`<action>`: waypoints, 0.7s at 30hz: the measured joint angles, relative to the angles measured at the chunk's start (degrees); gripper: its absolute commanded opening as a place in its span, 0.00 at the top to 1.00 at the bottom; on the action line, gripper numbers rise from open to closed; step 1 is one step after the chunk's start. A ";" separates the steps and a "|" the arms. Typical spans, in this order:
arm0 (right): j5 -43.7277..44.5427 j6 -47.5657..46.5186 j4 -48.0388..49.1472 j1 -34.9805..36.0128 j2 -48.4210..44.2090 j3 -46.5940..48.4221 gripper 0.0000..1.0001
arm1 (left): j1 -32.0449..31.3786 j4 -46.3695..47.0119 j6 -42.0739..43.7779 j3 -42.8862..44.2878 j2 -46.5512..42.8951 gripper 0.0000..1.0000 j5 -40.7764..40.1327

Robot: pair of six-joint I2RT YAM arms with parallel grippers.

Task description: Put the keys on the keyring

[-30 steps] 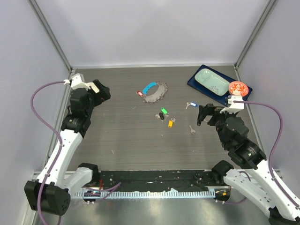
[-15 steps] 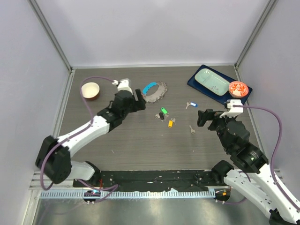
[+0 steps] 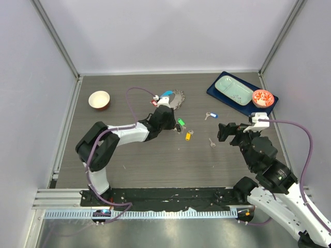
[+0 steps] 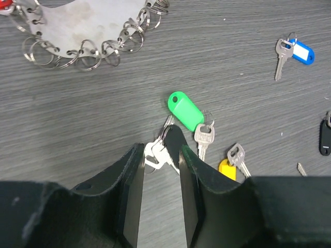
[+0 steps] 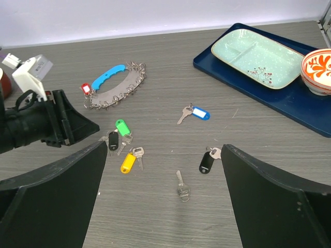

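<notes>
Since the silver key point(image 4: 154, 155) lies flat on the counter point(image 4: 77, 129), left jaws straddle it part-spread, ready to pinch; right jaws gape idle.

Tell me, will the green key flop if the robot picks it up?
The green tag and its silver key are separate pieces joined at one end, so one likely dangles. Lying flat on the table, it may slide if pushed.

Lab test cell: blank white walls point(image 3: 170, 36) and metal posts point(image 3: 58, 41) enclose the table point(image 3: 155, 160).
</notes>
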 measured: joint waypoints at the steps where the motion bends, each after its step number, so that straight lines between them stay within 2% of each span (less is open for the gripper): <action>1: 0.02 -0.02 0.00 0.00 -0.04 -0.07 0.01 | -0.09 0.50 -0.24 0.74 1.31 0.64 0.31; 15: -0.02 -0.42 0.42 0.00 -0.15 -0.20 0.01 | -0.39 1.18 -0.44 5.75 9.25 0.64 1.25; 19: -0.04 -0.44 0.42 0.00 -0.15 -0.24 0.01 | -0.72 0.98 -0.26 5.75 9.46 0.74 0.92; 21: -0.04 -0.44 0.44 0.00 -0.15 -0.24 0.01 | -0.96 0.68 -0.20 5.95 9.66 0.75 0.94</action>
